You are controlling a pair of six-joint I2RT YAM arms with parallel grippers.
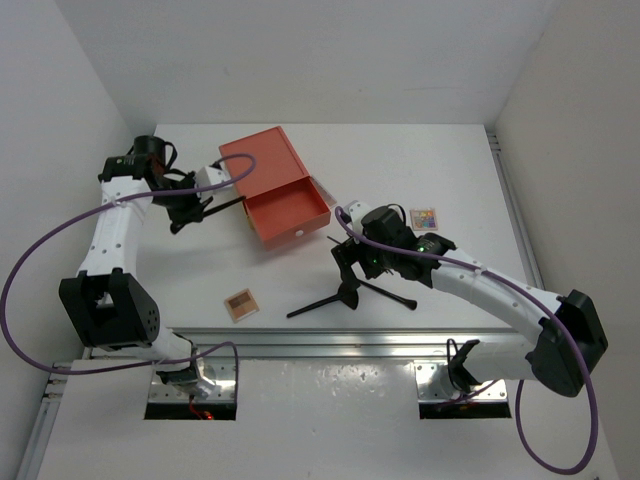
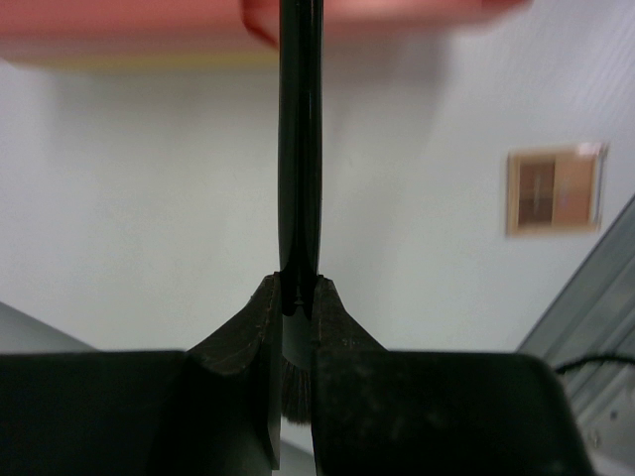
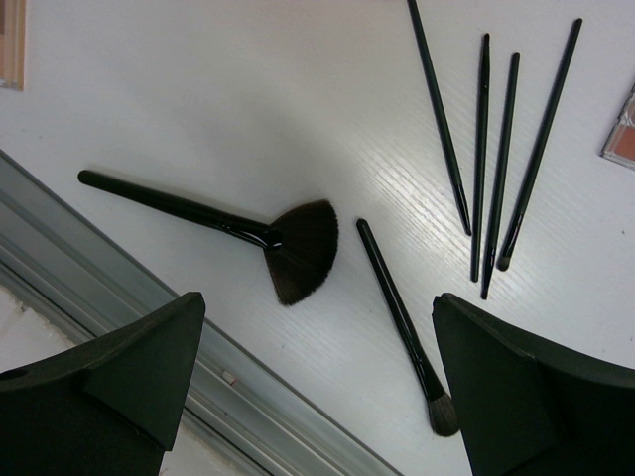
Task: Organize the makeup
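— Well, where's the makeup?
— Fan brush and loose sticks lie mid-frame under the right gripper, jaws spread. Left gripper pinches one brush by the box, upper left, drawer pulled out.
— And the rest?
— Tan palette near the bottom rail; coloured palette right of centre.

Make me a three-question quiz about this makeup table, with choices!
1. Where is the multicoloured palette? A in the drawer; B on the table, right of the drawer box; C in a gripper.
2. How many brushes and sticks does the right wrist camera show? A six; B two; C ten.
3. The left gripper is: A open; B hidden; C shut on a black brush.
Answers: B, it lies flat right of the box; A, one fan brush, one fluffy brush, four thin sticks; C, its fingers pinch the handle.
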